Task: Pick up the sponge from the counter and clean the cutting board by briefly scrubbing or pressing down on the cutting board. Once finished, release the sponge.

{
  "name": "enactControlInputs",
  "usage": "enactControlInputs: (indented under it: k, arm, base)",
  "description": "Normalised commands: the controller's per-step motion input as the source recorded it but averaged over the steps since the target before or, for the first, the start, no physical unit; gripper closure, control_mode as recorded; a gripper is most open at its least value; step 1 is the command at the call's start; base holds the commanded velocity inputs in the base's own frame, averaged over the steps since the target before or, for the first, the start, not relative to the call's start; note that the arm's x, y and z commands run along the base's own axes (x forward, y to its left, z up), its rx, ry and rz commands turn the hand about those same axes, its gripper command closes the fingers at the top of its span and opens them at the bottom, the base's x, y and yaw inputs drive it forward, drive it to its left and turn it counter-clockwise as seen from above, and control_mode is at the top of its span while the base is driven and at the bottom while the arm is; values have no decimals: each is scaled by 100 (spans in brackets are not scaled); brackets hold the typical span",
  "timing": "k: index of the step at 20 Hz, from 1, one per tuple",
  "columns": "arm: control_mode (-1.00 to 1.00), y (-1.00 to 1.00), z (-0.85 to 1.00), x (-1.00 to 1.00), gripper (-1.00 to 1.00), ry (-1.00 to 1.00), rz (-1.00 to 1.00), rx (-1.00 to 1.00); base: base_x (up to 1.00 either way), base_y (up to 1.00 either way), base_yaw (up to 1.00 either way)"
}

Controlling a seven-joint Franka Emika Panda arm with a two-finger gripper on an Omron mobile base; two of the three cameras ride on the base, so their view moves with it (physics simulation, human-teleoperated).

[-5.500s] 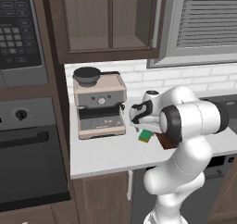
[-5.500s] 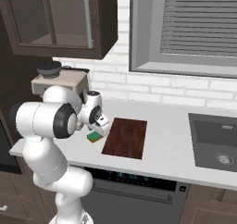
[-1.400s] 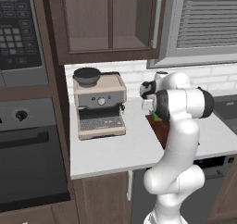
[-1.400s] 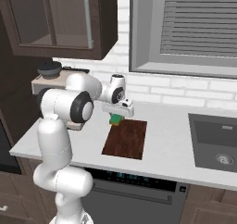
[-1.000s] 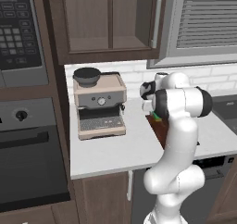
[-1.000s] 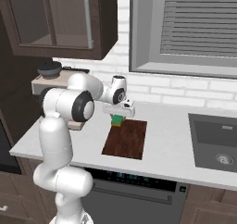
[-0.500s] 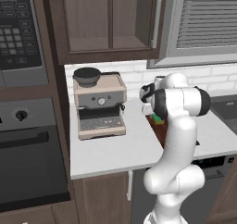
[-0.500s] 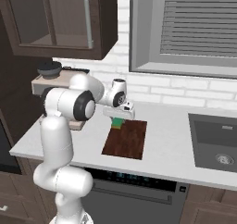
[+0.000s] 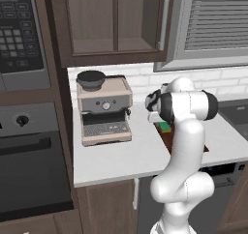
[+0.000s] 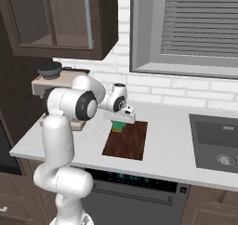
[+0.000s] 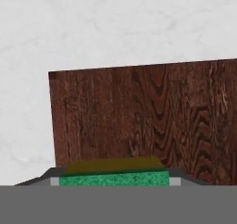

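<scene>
Sponge (image 10: 120,127) sits clamped in your gripper (image 10: 122,125) at the cutting board's (image 10: 128,140) far end, long axis along that board's length.

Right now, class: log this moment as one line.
pincer: shut on sponge | sponge: over board far end | contact: cannot tell | release: pending

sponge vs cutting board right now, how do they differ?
Size: the sponge is a small block; the cutting board is a far wider thin slab. Colour: the sponge is green and yellow, the cutting board dark reddish-brown wood. State: the sponge is clamped in the gripper over the board's far end; the cutting board lies flat on the counter. Both are rectangular.
</scene>
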Motion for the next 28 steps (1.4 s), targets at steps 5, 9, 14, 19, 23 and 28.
enactControlInputs:
  k: [5,9,14,19,23,28]
  arm:
    - [-100,0,-5,16,100,-2,4,0]
    - [-100,-7,-16,12,100,0,3,0]
    - [-100,-26,-24,6,100,-4,1,0]
    - [-100,-33,-13,8,100,-7,0,0]
    - [-100,-34,-16,9,100,-7,0,0]
    - [-100,-41,-14,7,100,-6,0,0]
  base:
    - [0,0,0]
    - [0,0,0]
    - [0,0,0]
    - [0,0,0]
    - [0,0,0]
    - [0,0,0]
